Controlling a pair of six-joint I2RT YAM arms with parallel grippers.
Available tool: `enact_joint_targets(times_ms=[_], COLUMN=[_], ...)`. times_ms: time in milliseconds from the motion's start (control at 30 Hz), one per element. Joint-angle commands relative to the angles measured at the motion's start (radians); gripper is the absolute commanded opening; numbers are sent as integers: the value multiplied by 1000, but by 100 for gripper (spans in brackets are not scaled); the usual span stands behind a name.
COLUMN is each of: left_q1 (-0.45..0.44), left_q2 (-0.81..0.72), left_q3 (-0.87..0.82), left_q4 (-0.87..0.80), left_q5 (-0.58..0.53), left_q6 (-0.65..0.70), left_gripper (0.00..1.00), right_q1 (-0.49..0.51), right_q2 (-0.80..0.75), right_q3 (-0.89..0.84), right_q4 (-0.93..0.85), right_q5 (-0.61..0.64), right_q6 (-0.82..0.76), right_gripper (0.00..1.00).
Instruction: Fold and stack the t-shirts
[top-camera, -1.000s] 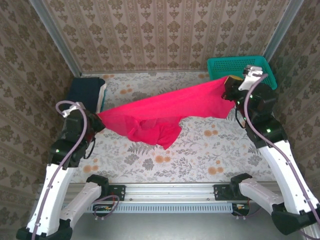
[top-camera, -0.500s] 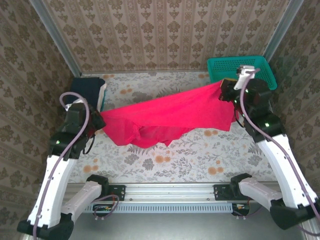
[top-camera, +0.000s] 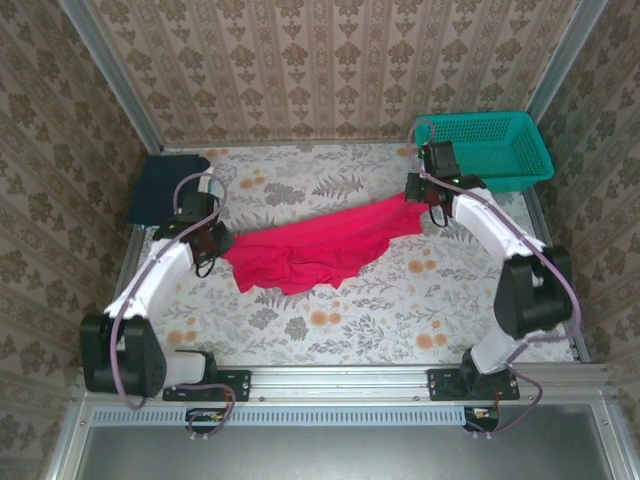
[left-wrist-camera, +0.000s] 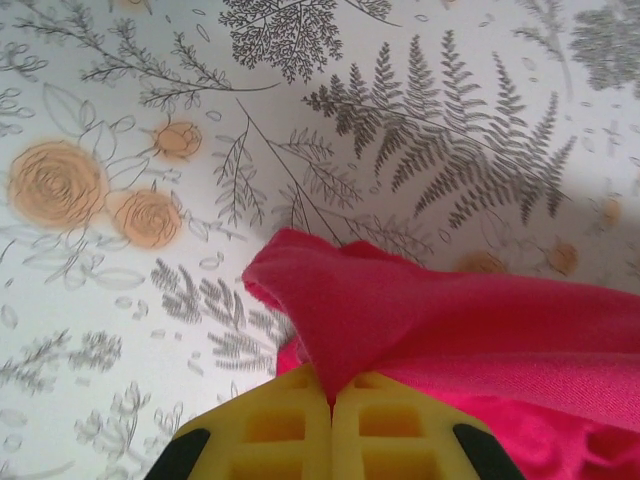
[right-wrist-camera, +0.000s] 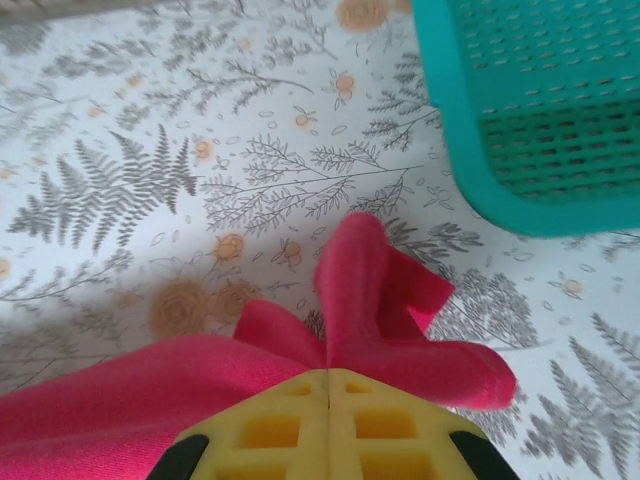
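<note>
Red tee (top-camera: 320, 250) lowered onto table (top-camera: 450, 300), slacker; both jaws clamped on its corners.

Top external view: bright, even, diffuse light with no glare. Shadows on the floral-print cloth-covered desk (top-camera: 420, 300) are faint and soft-edged. The picture is mildly soft overall and its colours are slightly washed.

Left wrist view: a broad grey shadow lies right of centre on the desk. The bright red soft cloth t-shirt (left-wrist-camera: 450, 320) is saturated, its weave barely resolved. The yellow jaws at the bottom edge are out of focus.

Right wrist view: a dim shadow sits at lower left. The teal plastic mesh basket (right-wrist-camera: 540, 120) at upper right is fairly sharp.
</note>
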Motion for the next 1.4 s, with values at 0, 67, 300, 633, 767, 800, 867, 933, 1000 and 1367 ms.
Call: enact_joint_targets(times_ms=[0, 67, 300, 633, 767, 800, 867, 933, 1000, 1367], left_q1=[25, 33, 44, 30, 31, 33, 34, 36, 40, 60], left_q2=[99, 163, 286, 120, 110, 114, 130, 148, 160, 195], left_q3=[79, 127, 250, -16, -107, -118, -123, -122, -112, -108], left_q4=[88, 102, 122, 178, 245, 263, 279, 294, 298, 326], left_q5=[-5, -10, -3, 39, 105, 126, 144, 155, 153, 187], left_q6=[46, 55, 73, 81, 80, 77, 73, 74, 76, 43], left_gripper=[0, 0, 64, 82, 62, 61, 59, 54, 51, 32], right_q1=[-5, -5, -4, 16, 15, 16, 15, 15, 14, 14], right_q2=[93, 162, 266, -77, -181, -199, -220, -233, -238, -229], right_q3=[124, 185, 313, -80, -187, -207, -239, -257, -264, -238], right_q4=[61, 72, 94, 203, 180, 175, 175, 178, 180, 173], right_q5=[-6, -12, -67, -104, -88, -79, -71, -68, -76, -83], right_q6=[-12, -13, -21, 5, 14, 17, 24, 33, 40, 42], right_gripper=[0, 0, 56, 75, 76, 76, 76, 76, 76, 77])
